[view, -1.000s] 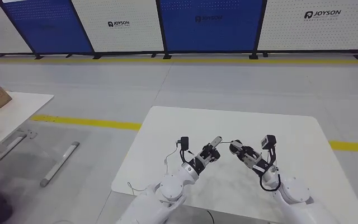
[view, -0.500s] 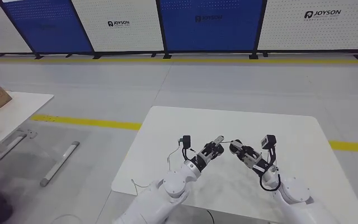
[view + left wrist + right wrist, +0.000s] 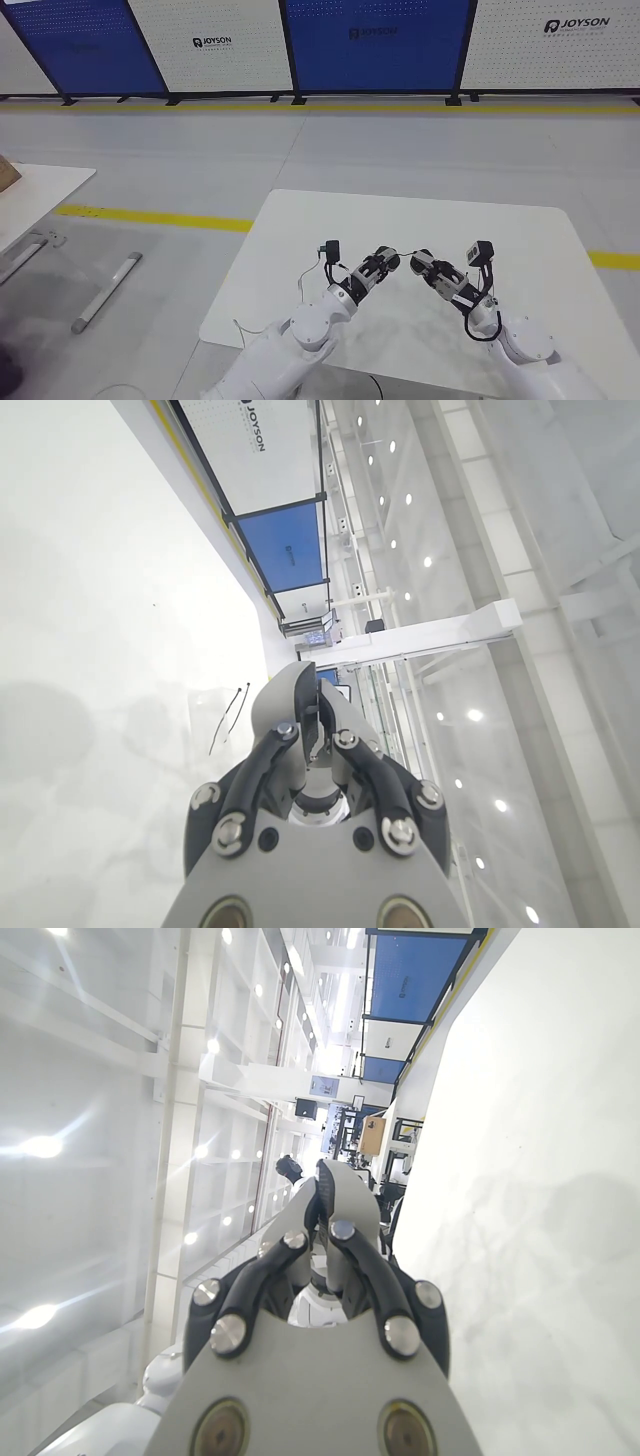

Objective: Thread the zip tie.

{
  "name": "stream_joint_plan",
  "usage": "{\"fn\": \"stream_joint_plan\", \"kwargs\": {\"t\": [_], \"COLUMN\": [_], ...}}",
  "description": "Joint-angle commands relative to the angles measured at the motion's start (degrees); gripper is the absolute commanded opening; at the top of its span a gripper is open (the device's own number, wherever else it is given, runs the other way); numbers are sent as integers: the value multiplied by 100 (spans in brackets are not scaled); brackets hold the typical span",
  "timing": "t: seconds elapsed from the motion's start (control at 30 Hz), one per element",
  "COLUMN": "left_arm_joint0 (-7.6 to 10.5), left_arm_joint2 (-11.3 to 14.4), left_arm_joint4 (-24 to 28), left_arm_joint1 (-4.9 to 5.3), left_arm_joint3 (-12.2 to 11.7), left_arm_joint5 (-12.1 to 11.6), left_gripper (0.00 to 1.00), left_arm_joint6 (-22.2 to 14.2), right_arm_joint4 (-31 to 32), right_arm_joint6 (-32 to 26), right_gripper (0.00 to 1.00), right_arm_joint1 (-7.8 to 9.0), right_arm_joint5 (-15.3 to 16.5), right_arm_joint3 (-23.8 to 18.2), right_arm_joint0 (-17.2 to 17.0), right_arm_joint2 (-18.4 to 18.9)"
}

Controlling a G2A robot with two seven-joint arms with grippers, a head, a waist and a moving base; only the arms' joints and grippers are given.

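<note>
Looking down on a white surface [image 3: 300,260] filling the lower middle of the top view. Showing two arms rising from the bottom edge, tips almost meeting right of and below frame centre.

Clenching both claws right of centre, with fingers pressed together in both wrist views as well.

Stretching a thin zip tie [image 3: 402,253] across the small gap between the two, long axis running left to right and dipping slightly in the middle. Judging each claw to be gripping one end, though not telling head from tail at this fineness. Pointing tip to tip, neither arm nearer than the other. Needing, for the threading, the tail lined up along that same axis with the slot in the head.

Noticing spare zip ties [image 3: 232,712] lying flat on the surface at centre-left of the left wrist view, apart from that claw, by a faint clear outline [image 3: 202,700]. Not telling whether tray or sheet, nor whether the spares are lying inside it.
</note>
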State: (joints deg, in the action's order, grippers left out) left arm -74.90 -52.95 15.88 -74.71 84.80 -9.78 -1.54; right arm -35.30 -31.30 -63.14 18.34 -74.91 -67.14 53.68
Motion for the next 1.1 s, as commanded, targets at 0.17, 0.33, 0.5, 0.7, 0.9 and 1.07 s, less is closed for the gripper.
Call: {"fn": "stream_joint_plan", "kwargs": {"t": [0.17,0.33,0.5,0.7,0.9,1.07], "left_arm_joint0": [-36,-56,-27,8,13,-4], "left_arm_joint2": [3,0,30,75,60,50], "left_arm_joint4": [-67,-122,-145,-215,-241,-259], "left_arm_joint1": [-16,-30,-60,-89,-106,-116], "left_arm_joint3": [10,42,-10,-75,-96,-89], "left_arm_joint5": [-34,-73,-95,-67,-87,-93], "left_gripper": [100,86,46,14,0,0], "left_arm_joint6": [-9,34,94,85,95,75], "right_arm_joint4": [0,0,0,0,0,0], "right_arm_joint6": [0,0,0,0,0,0], "right_gripper": [0,0,0,0,0,0], "right_arm_joint1": [0,0,0,0,0,0], "right_arm_joint5": [0,0,0,0,0,0], "right_arm_joint3": [0,0,0,0,0,0], "right_arm_joint0": [0,0,0,0,0,0], "right_arm_joint2": [0,0,0,0,0,0]}}
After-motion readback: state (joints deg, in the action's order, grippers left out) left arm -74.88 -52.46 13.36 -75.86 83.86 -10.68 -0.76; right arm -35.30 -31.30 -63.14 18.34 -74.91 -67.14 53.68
